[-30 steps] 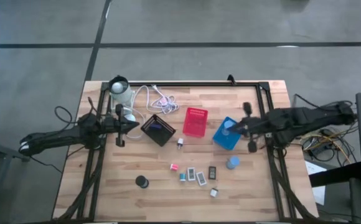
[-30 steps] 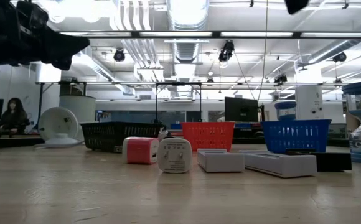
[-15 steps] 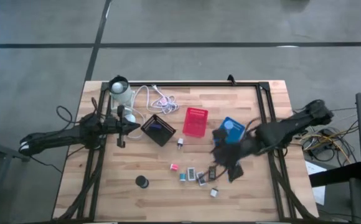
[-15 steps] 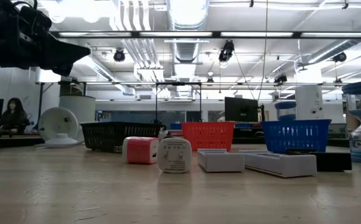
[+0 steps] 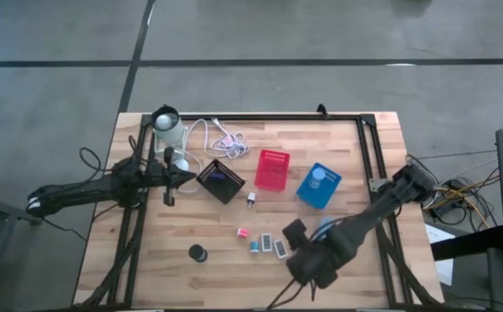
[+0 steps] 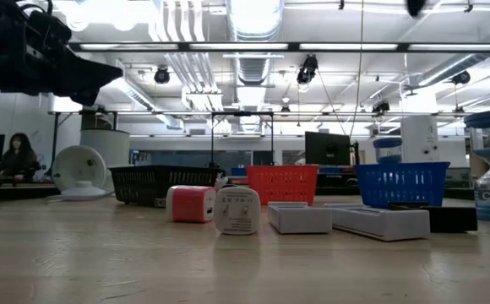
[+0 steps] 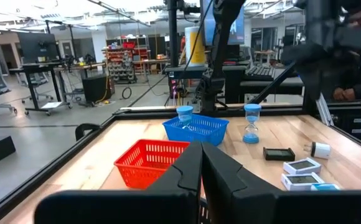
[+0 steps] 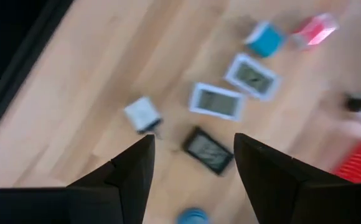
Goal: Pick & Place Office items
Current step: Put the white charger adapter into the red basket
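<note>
The office items lie in a loose group near the table's front: a pink block (image 5: 243,232), a teal block (image 5: 254,246), two white blocks (image 5: 273,245) and a black disc (image 5: 199,252). My right gripper (image 5: 308,263) hangs open over this group and points down. In its wrist view a black flat block (image 8: 208,150) lies below the fingers, a small white cube (image 8: 142,114) beside it. One pale-blue round piece (image 5: 318,176) sits in the blue bin (image 5: 308,192); another (image 7: 251,115) stands on the table. My left gripper (image 5: 178,176) waits shut and level at the left.
A black bin (image 5: 221,180), a red bin (image 5: 271,170) and the blue bin stand in a row across the table's middle. The white lamp (image 5: 166,121) and its cable (image 5: 217,139) are at the far left. A black frame (image 5: 369,139) runs along the table's edges.
My right gripper has swung from above the blue bin toward the table's near edge and leftward, sinking and tipping from nearly level to pointing down over the small blocks. My left gripper has kept its place.
</note>
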